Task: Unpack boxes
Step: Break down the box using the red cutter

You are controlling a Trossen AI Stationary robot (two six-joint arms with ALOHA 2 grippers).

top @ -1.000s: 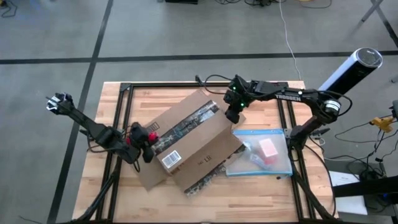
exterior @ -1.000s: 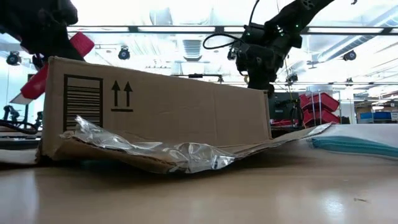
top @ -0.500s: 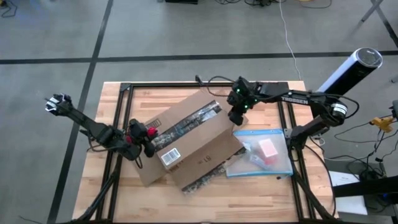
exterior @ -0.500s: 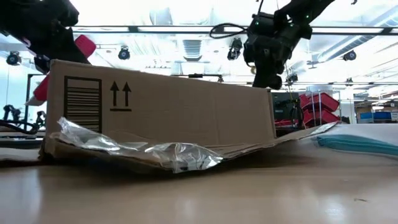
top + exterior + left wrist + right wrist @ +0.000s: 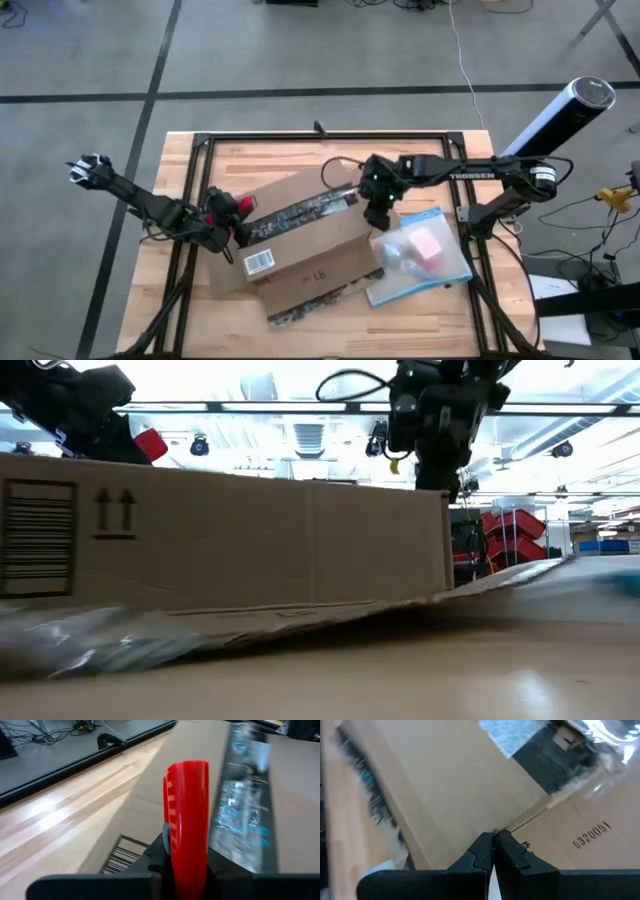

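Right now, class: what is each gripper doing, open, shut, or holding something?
Left gripper: shut on the red tool, by the box.
Right gripper: shut, empty, tips on the box.

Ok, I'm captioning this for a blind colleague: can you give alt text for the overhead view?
A brown cardboard box lies at an angle in the middle of a wooden table. The left gripper holds a red tool at one end, the right gripper presses the other end, beside a clear pouch.
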